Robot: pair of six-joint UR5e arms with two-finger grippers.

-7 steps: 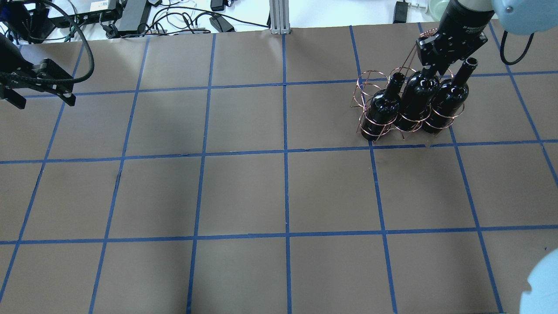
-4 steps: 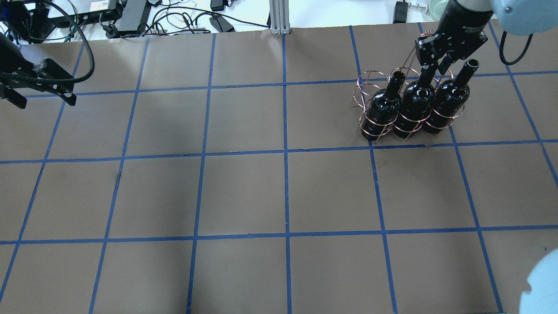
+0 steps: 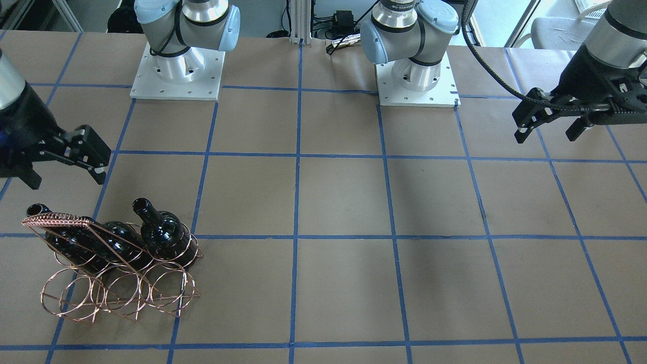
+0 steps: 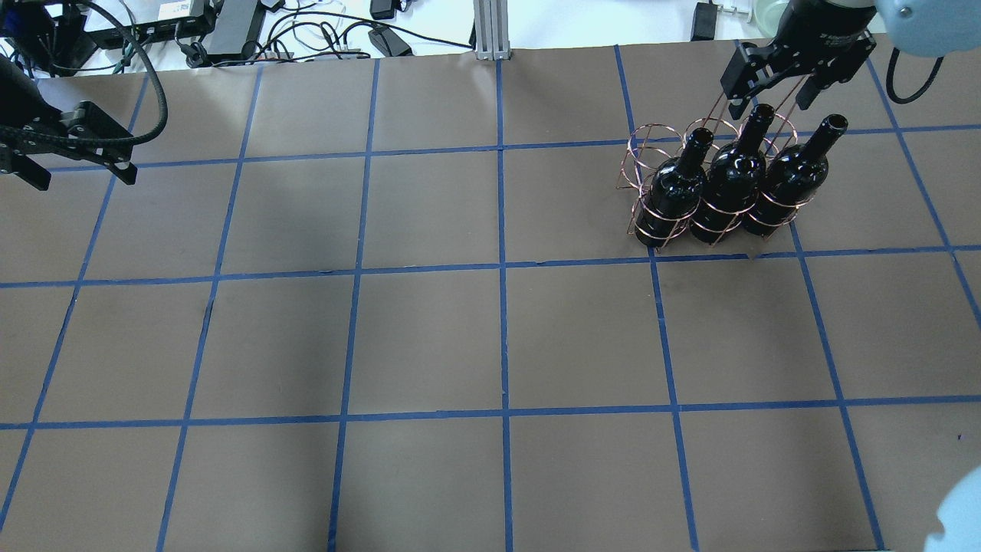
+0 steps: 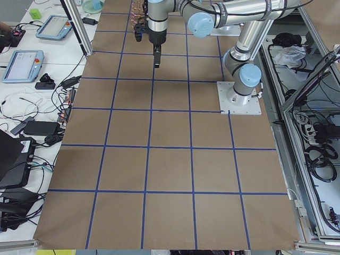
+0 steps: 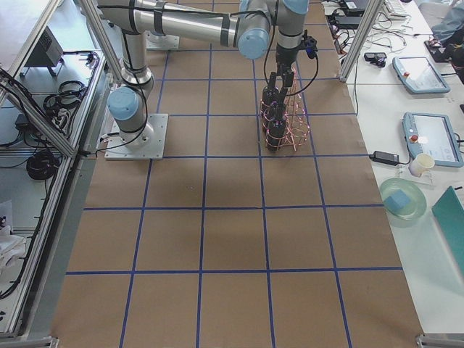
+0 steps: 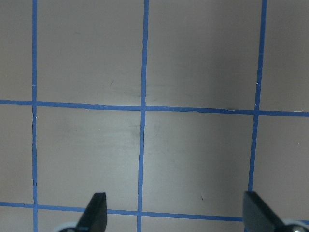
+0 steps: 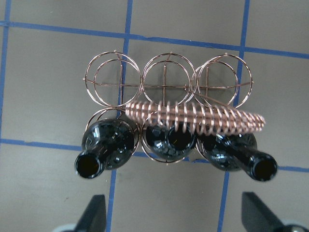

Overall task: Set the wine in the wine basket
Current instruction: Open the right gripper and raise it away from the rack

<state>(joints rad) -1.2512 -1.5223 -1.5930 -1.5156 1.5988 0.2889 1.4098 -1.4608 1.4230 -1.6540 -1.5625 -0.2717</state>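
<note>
- Your right claw (image 4: 768,92) hangs with its fingers spread wide and nothing between them. The wrist view shows only bare gap from one fingertip to the other.
- The middle bottle (image 4: 732,180) lies straight below that claw. It stands neck up, so its long axis runs vertically, in line with the claw's approach.
- It sits in the basket (image 8: 165,87), in the middle ring of the row nearer the robot, with a matching bottle on its left (image 4: 674,192) and another on its right (image 4: 793,180), each in its own ring. The three rings of the far row hold nothing.
- I judge the placing done, so the coming move is most likely a withdrawal, and straight up is the clean line.
- Watch the coiled handle (image 8: 193,118). It runs along the basket's length, level with the bottle necks and just beside them, and from the wrist it crosses over the middle bottle's mouth. A sideways drift could hook a finger on it or knock a neck.
- The right arm is by far the nearer one. Your left claw (image 4: 80,175) is also spread and holding nothing, well apart over bare table (image 4: 429,337) on the other side.
- For room, the table is open toward the robot and toward the centre. The basket stands in the far right part of the table, and beyond the far edge lie cables and power bricks (image 4: 230,23).
</note>
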